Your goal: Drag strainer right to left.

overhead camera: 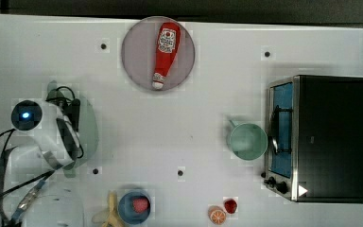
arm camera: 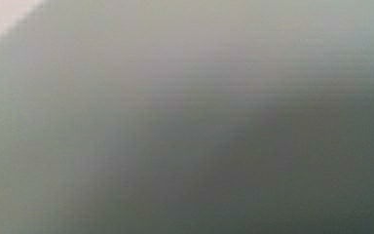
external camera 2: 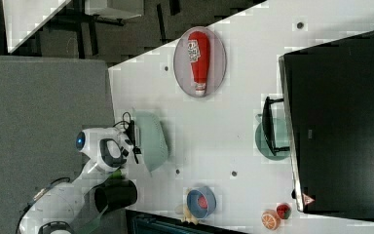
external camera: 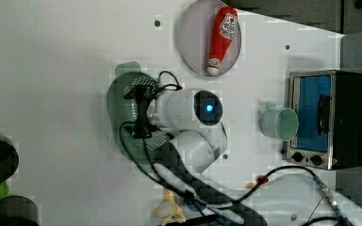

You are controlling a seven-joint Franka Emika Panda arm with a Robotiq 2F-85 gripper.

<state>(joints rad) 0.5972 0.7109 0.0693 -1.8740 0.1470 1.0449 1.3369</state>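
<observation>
The pale mint-green strainer (overhead camera: 90,127) lies at the top view's left, mostly covered by my white arm. The left view shows its holed bowl (external camera: 118,101) and the right view its rounded side (external camera 2: 156,139), close to the table's edge. My gripper (external camera: 140,112) reaches down into the strainer's bowl, its black hand spanning the middle, and its jaws stand wide apart with nothing seen held between them. In the wrist view a blurred grey-green surface (arm camera: 185,126) is pressed close to the lens.
A grey plate (overhead camera: 139,71) holds a red ketchup bottle (overhead camera: 166,52). A small green cup (overhead camera: 248,141) stands beside a toaster oven (overhead camera: 328,137). A blue bowl (overhead camera: 134,207), a banana (overhead camera: 108,213) and an orange slice (overhead camera: 216,215) lie along the near edge.
</observation>
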